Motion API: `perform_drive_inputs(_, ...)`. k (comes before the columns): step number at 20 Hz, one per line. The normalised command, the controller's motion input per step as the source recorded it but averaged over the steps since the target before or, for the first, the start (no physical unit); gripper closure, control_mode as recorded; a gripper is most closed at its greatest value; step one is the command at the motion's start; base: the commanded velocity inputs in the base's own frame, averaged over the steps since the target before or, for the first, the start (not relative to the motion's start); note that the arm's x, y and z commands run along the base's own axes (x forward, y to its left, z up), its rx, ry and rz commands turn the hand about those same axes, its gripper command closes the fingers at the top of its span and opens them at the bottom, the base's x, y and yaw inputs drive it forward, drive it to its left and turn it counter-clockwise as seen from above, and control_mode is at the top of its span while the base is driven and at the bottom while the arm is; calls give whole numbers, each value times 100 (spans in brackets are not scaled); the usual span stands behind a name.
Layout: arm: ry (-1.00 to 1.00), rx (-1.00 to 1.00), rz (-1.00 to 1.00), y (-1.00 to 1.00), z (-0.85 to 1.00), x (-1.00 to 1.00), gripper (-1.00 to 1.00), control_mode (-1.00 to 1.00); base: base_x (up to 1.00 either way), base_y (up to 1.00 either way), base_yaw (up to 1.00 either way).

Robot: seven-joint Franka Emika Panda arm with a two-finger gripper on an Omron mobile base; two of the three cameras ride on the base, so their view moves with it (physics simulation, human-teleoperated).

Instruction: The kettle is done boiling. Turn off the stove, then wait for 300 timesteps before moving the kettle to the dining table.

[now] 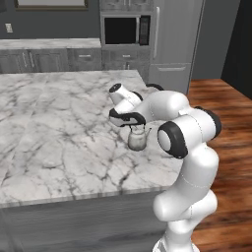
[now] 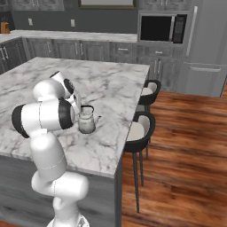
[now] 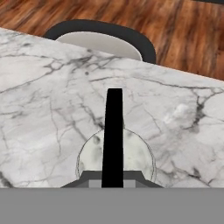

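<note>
Marble dining table [image 1: 54, 128] spreads broad and white, grey-veined, with dark stools [image 2: 139, 131] at its right edge. Kettle [image 1: 137, 139] stands on it near that edge (black handle upright), directly below the gripper [image 1: 132, 124], whose finger state I cannot tell.

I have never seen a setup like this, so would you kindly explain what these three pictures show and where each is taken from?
The white machine is a robot arm on a driving base, in a simulated kitchen. Two pictures come from cameras on the base, behind the arm to its left and right; both look over the marble dining table. The third looks down from the arm's hand. A small metal kettle stands on the table near the edge, by two stools. The arm's tool sits right over the kettle's black handle, but the pictures do not show whether it grips it. Behind are cabinets, a microwave and a fridge.
</note>
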Motion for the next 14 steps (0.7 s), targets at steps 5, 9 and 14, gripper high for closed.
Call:
perform_drive_inputs(5,-3,0,-1,0,-16,0,100,-100,0,0,0)
perform_drive_inputs(9,-2,0,-1,0,-18,0,100,-100,0,0,0)
perform_drive_inputs(14,-1,0,0,0,-24,0,-100,-100,0,0,0)
